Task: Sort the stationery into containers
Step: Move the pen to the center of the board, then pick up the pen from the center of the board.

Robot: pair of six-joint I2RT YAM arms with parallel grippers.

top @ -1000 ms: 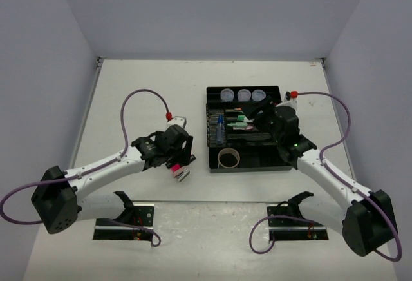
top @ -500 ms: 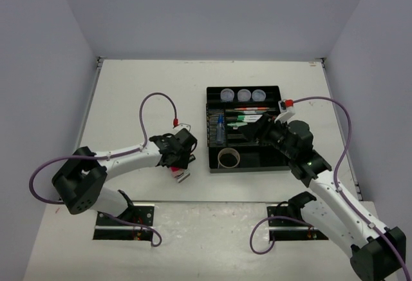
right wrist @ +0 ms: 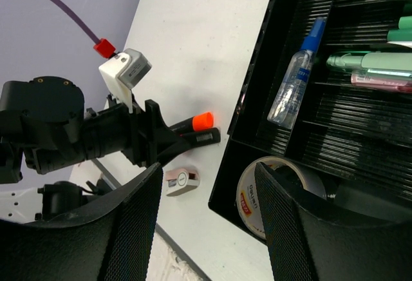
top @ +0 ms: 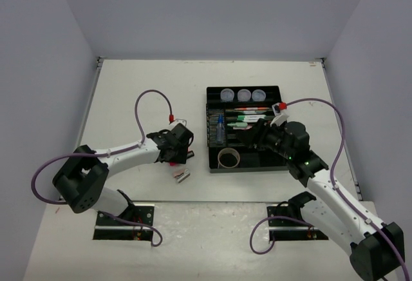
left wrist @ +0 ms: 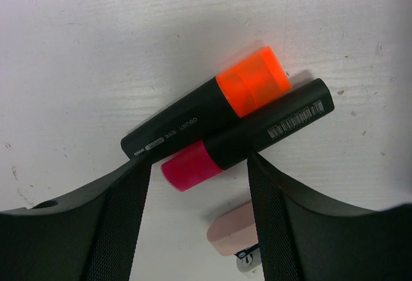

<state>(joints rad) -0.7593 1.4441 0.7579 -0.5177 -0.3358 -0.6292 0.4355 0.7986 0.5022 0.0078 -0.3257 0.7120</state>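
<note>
The white tabletop [top: 148,94] carries a black tray [right wrist: 347,152] at about 3 o'clock from its middle. The left arm [top: 122,155] reaches toward 3 o'clock and ends just at 9 o'clock of the tray. The right arm [top: 328,194] reaches toward 10 o'clock, its wrist over the tray's 5 o'clock part. The left pincer [left wrist: 199,165] is down at the tabletop, half wide, astride the capped end of the pink highlighter [left wrist: 270,133]. One finger [left wrist: 267,216] touches that barrel and the other meets the butt of the orange highlighter [left wrist: 212,110], but whether it presses on either I cannot tell. The two highlighters lie side by side, touching, caps at opposite ends, outside the tray. The right pincer [right wrist: 206,170] hangs half wide above the tray's middle with nothing between its fingers. The tape [right wrist: 246,194] lies flat in the wide section at the tray's 7 o'clock corner. The bottle [top: 220,131] lies in a slot on the tray's 9 o'clock side, its blue cap toward 12 o'clock. Three tubs [top: 244,94] stand in a row along the tray's 12 o'clock edge. A green highlighter [top: 241,119] and pens [top: 250,109] lie in the long slots at 3 o'clock of the bottle. The small block [top: 183,176] lies on the tabletop at 5 o'clock of the left pincer, near it but apart.
</note>
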